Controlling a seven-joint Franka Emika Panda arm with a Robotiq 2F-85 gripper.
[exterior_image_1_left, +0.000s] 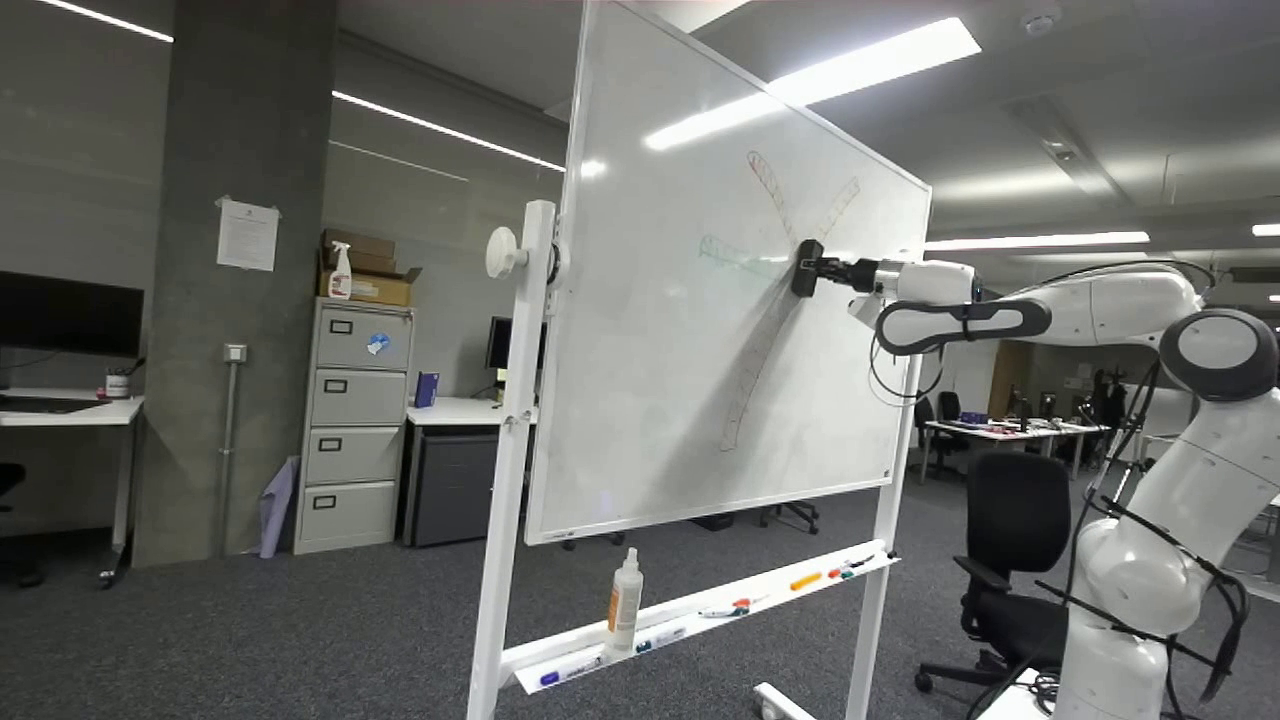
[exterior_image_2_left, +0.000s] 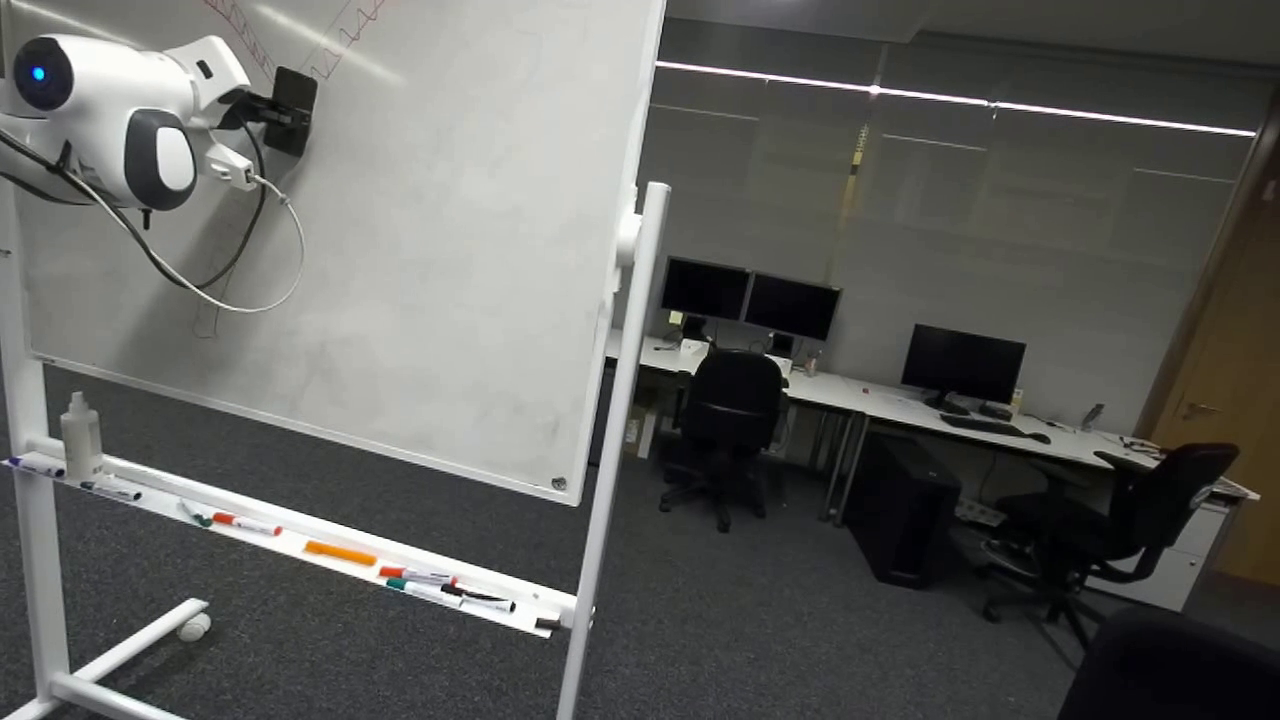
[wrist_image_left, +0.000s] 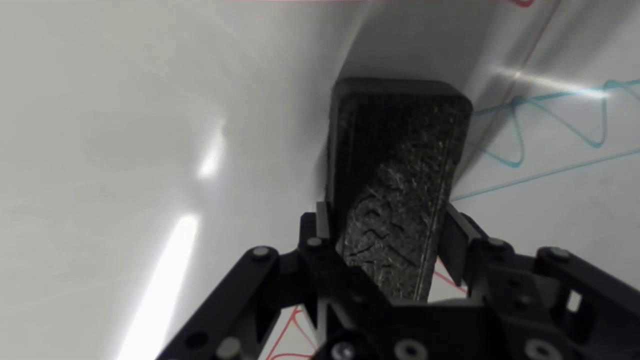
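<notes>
My gripper (wrist_image_left: 390, 222) is shut on a black block-shaped eraser (wrist_image_left: 395, 165), with one finger on each long side. In both exterior views the eraser (exterior_image_1_left: 806, 270) (exterior_image_2_left: 292, 110) is against or very close to the whiteboard (exterior_image_1_left: 640, 400); I cannot tell if it fully touches. Its long side runs roughly upright. Hatched strips are drawn on the board around it: a red one (exterior_image_1_left: 768, 185) above, an orange-red one (exterior_image_1_left: 842, 205) above on the other side, a teal one (exterior_image_1_left: 735, 255) beside it, and a faint one (exterior_image_1_left: 742, 400) below. The eraser covers where they meet.
Below the board a white tray (exterior_image_1_left: 690, 612) holds a spray bottle (exterior_image_1_left: 625, 605), several markers and an orange stick (exterior_image_2_left: 340, 553). White stand posts (exterior_image_1_left: 515, 440) flank the board. A black chair (exterior_image_1_left: 1018, 520) stands by the arm's base. Cables (exterior_image_2_left: 250, 305) hang from the wrist near the board.
</notes>
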